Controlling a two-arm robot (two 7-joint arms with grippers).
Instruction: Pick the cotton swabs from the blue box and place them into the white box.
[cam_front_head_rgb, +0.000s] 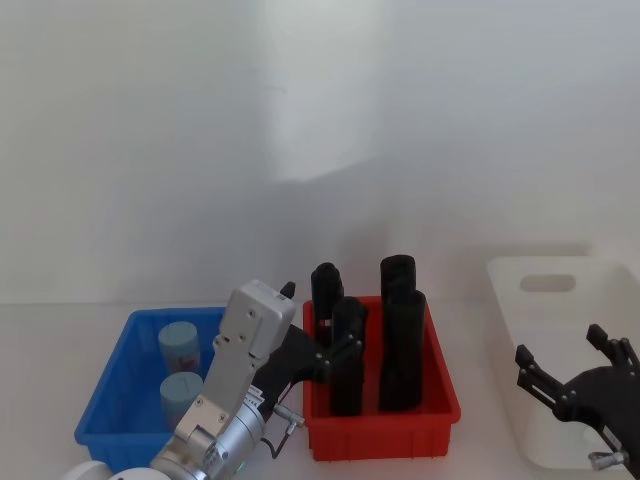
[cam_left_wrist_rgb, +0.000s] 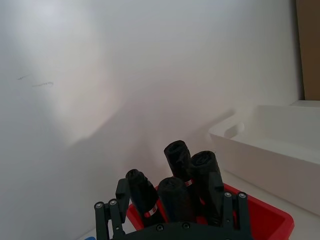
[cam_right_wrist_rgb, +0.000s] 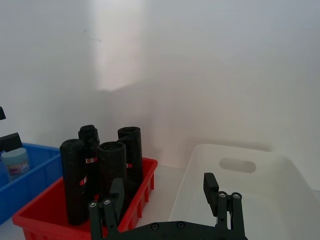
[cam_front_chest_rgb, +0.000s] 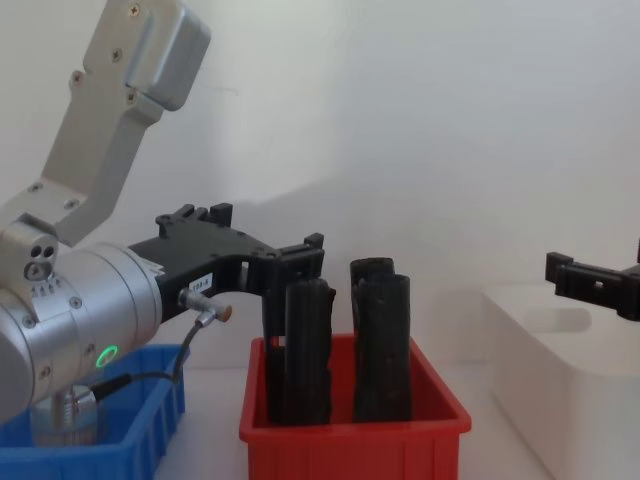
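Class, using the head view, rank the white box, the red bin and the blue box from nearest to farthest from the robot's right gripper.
1. The white box, on the right; the right gripper hovers over it.
2. The red bin, in the middle, holding black rolls.
3. The blue box, far left, holding the cotton swabs.

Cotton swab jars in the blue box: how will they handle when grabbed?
Probably stiff: the cotton swab jars look like rigid lidded cylinders. Likely light, being small. Standing upright in the blue box, their round walls might slip or tip under an off-centre squeeze.
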